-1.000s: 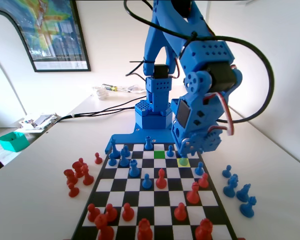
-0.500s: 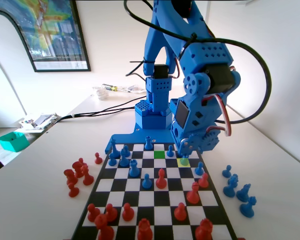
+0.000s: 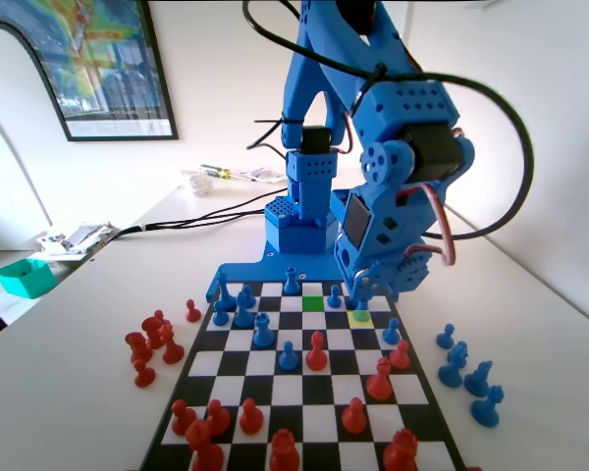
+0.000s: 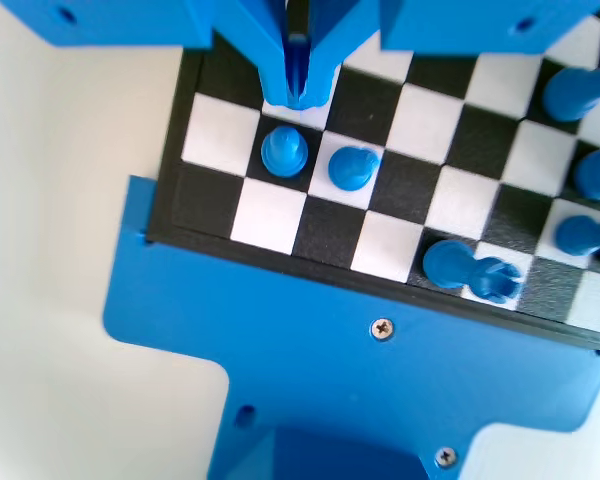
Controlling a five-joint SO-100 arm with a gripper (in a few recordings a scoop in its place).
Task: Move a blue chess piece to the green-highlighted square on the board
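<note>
In the fixed view, the gripper hung low over the yellow-highlighted square, two files right of the green-highlighted square, which lay bare. The arm reached down steeply, probably so the jaws could slip between neighbouring pawns on the board.

In the wrist view, the jaws stood nearly together around a slim blue sliver, likely the blue chess piece. Whether they truly pinched it could not be told. Two blue pawns stood just beyond the tips.

Against a second earlier, the gripper sat slightly higher and further left in the fixed view, baring more yellow. The other pieces were unmoved.
</note>
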